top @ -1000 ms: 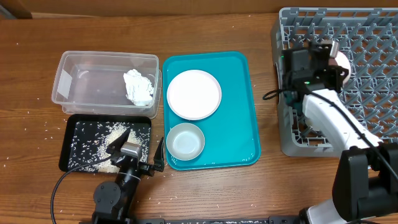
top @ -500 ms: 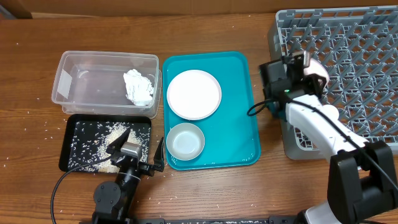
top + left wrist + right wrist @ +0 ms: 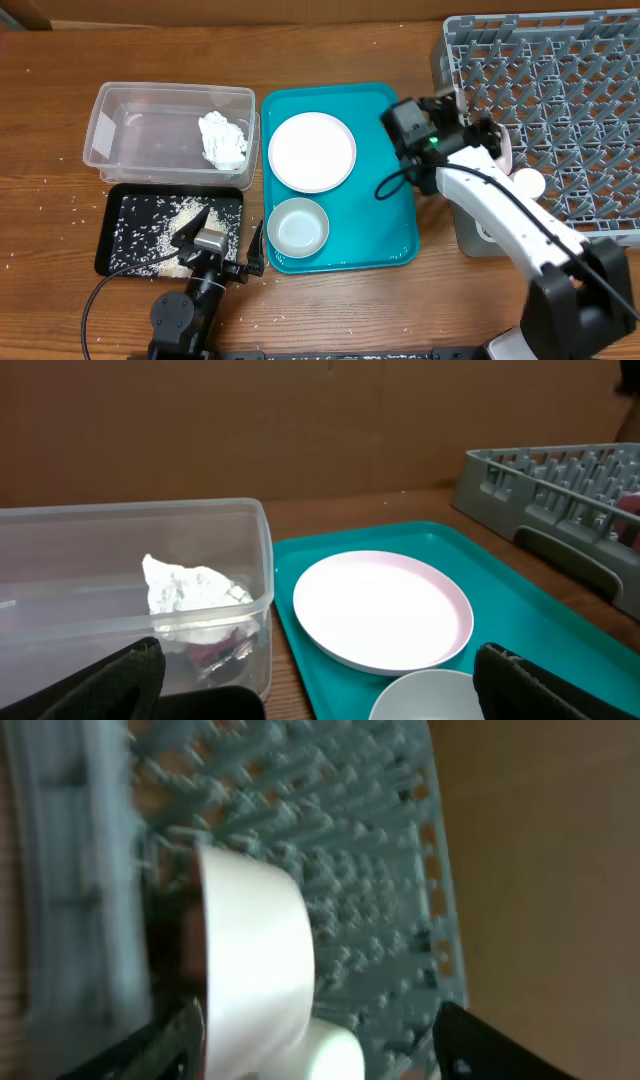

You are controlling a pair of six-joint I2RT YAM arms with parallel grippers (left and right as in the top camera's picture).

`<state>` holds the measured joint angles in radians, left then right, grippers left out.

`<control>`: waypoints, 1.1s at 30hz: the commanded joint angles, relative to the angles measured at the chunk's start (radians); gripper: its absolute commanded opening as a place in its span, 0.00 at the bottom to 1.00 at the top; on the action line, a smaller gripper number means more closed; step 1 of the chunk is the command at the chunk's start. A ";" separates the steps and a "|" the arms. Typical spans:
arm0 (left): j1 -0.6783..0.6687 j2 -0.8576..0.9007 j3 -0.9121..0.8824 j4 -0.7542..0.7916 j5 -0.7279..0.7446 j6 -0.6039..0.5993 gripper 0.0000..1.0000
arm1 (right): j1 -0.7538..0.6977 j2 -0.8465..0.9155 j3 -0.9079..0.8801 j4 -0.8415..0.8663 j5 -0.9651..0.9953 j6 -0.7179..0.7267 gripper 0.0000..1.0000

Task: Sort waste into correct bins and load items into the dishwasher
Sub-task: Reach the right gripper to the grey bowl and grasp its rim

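My right gripper [image 3: 488,140] is open at the left edge of the grey dishwasher rack [image 3: 560,90]. A white bowl [image 3: 255,950] stands on its edge among the rack's pegs [image 3: 350,840], close to my right gripper's left finger [image 3: 165,1045], with a small white cup [image 3: 330,1050] beside it. My left gripper [image 3: 225,238] is open and empty, raised between the black bin [image 3: 130,215] and the teal tray. The clear bin [image 3: 110,110] holds a tissue wad [image 3: 190,585] and a red-and-silver wrapper [image 3: 215,655]. A white plate [image 3: 311,150] and a second bowl [image 3: 298,226] sit on the teal tray.
The teal tray [image 3: 375,200] lies between the bins and the rack. Rice scraps [image 3: 160,225] cover the black bin, and loose grains [image 3: 40,190] are scattered on the wooden table to its right. A brown wall [image 3: 300,420] stands behind the table.
My right gripper has opened and drawn back leftward from over the rack to its left edge. The bowl now stands in the rack next to the cup. The left arm has not moved.
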<state>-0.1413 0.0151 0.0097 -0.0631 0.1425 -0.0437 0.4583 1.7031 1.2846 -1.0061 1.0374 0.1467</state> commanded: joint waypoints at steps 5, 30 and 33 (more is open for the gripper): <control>0.010 -0.010 -0.005 -0.002 -0.004 0.022 1.00 | 0.178 -0.063 0.113 0.038 -1.282 0.072 0.68; 0.010 -0.010 -0.005 -0.002 -0.004 0.022 1.00 | 0.307 0.157 -0.035 0.183 -1.143 0.430 0.15; 0.010 -0.010 -0.005 -0.002 -0.004 0.022 1.00 | 0.311 0.157 -0.043 0.206 -1.174 0.435 0.28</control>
<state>-0.1413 0.0151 0.0097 -0.0631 0.1425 -0.0437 0.7677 1.8584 1.2495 -0.8188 -0.1268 0.5732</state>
